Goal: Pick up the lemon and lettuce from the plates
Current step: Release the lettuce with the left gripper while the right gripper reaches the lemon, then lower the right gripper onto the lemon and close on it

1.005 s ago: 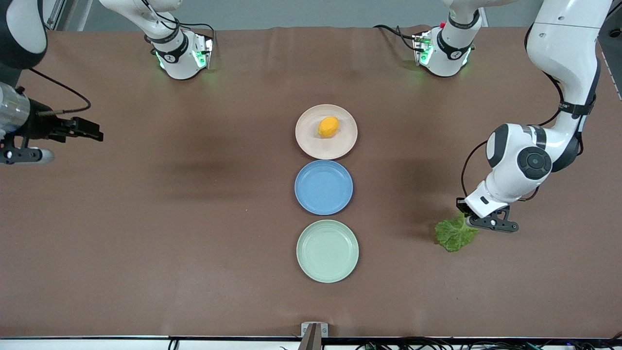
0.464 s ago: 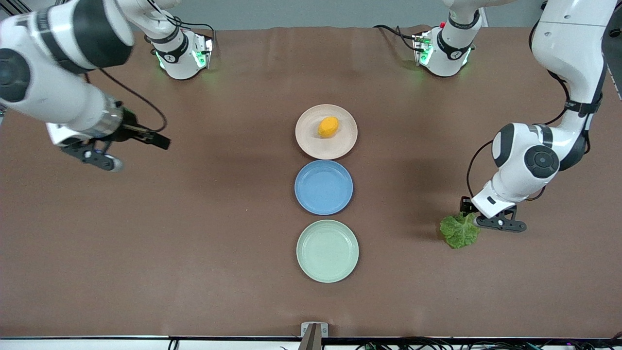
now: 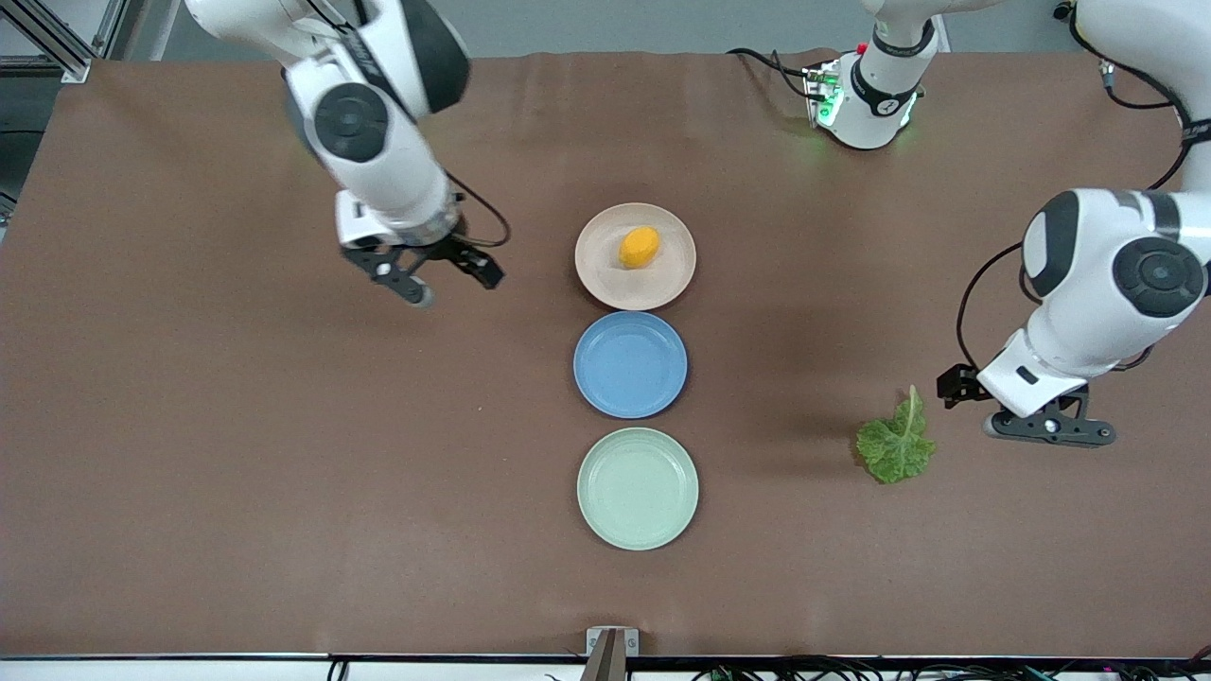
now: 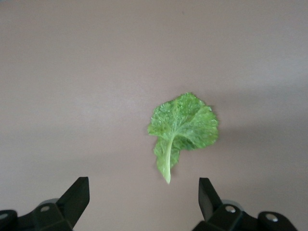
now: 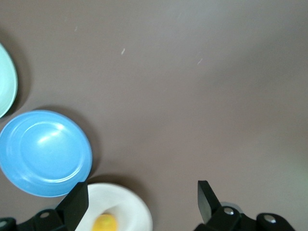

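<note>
You're halfway by the look of it. The lettuce (image 3: 896,450) lies on the bare counter (image 3: 236,454), at about three o'clock from the empty mint plate (image 3: 638,489); the left pincer (image 3: 1026,416) hangs beside it, spread wide and empty. The lemon (image 3: 640,247) sits on the beige plate (image 3: 605,279). Your right pincer (image 3: 437,280), open and empty, is at nine o'clock from that plate.
</note>
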You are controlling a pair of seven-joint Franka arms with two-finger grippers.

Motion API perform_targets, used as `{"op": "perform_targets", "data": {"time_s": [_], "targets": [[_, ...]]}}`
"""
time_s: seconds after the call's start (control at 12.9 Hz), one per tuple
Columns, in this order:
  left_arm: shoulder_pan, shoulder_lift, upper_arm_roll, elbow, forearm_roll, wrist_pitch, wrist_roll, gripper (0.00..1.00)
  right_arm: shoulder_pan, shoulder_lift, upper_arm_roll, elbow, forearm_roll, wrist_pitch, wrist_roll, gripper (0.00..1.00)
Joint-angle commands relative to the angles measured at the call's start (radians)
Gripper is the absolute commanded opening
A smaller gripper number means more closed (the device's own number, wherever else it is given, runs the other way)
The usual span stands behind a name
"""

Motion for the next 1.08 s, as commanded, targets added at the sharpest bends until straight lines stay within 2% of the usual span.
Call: {"op": "perform_targets", "data": {"time_s": [0.0,0.23,0.39,0.46,0.62,1.01], "targets": [[0.008,-0.049,-0.015,0.091,0.01,-0.143,-0.01,1.0,0.134,0.113,-0.014,0.005,0.006,0.137,0.226,1.0],[0.009,-0.085,-0.012,0.242,0.01,-0.328,0.001,1.0,0.257,0.212,-0.016,0.017,-0.011,0.26,0.402,1.0],[0.009,-0.088,-0.021,0.338,0.001,-0.466,0.0,1.0,0.307,0.267,-0.018,0.043,-0.039,0.282,0.495,1.0],[0.008,-0.117,-0.02,0.344,-0.035,-0.52,-0.006,1.0,0.328,0.293,-0.018,0.054,-0.068,0.283,0.547,1.0],[0.023,-0.187,-0.006,0.341,-0.098,-0.548,-0.002,1.0,0.363,0.336,-0.018,0.057,-0.112,0.34,0.636,1.0],[0.046,-0.283,-0.012,0.335,-0.192,-0.69,0.003,1.0,0.407,0.41,-0.019,0.091,-0.128,0.374,0.698,1.0]]}}
